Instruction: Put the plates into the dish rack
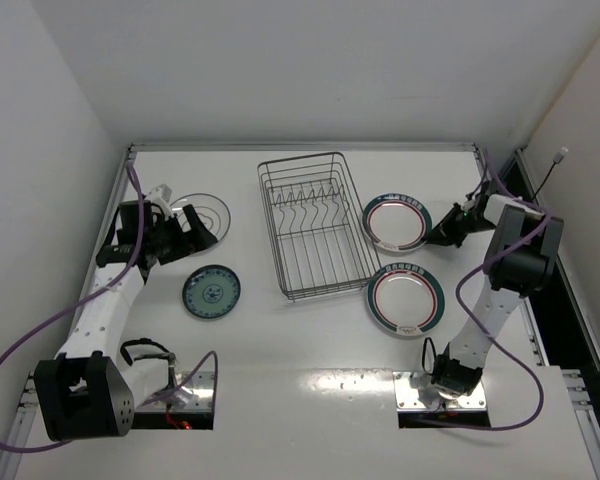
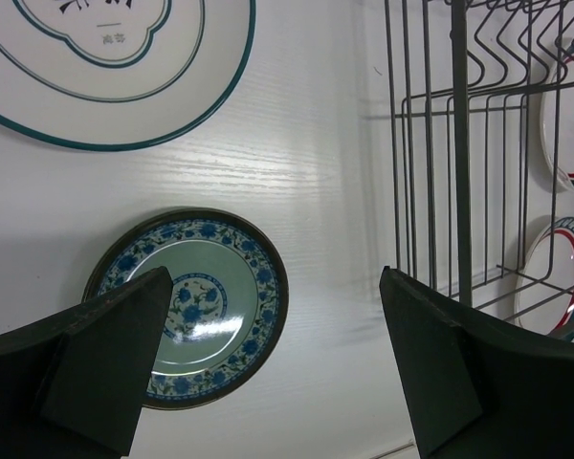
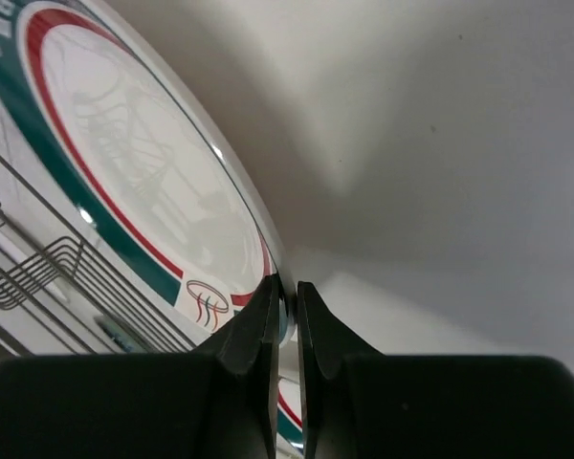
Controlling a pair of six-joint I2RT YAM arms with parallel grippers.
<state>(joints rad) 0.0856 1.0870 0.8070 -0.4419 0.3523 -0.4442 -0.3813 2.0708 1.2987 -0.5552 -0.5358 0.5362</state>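
Right gripper (image 3: 287, 289) is clamped on the rim of one ringed plate (image 3: 143, 182) right of the rack (image 1: 313, 225); left gripper (image 2: 275, 287) is held wide left of it. No plate is racked yet.

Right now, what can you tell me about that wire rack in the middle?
The rack is a long rectangular basket of thin grey wire, open-sided, with a row of upright tines along its floor. It stands empty on the white table, slightly skewed. The far white plate and near white plate sit close to its right side; whether they touch it I cannot tell. The thin-rimmed white plate and teal plate lie apart to its left.
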